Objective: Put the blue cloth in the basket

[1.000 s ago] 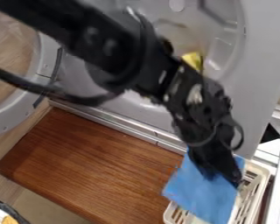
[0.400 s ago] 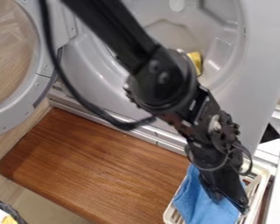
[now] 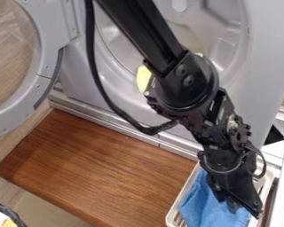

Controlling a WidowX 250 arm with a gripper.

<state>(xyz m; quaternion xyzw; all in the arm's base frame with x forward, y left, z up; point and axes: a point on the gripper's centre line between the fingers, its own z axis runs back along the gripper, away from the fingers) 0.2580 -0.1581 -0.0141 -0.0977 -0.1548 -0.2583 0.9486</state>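
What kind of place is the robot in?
It looks like a laundry corner, maybe a pretend one. A big round door is open on a grey machine like a washer or dryer, and there's a blue cloth at a pale basket in front.

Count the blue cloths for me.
1. The blue cloth lies in the white basket at the lower right, partly behind the gripper. Another could be hidden under it or behind the arm.
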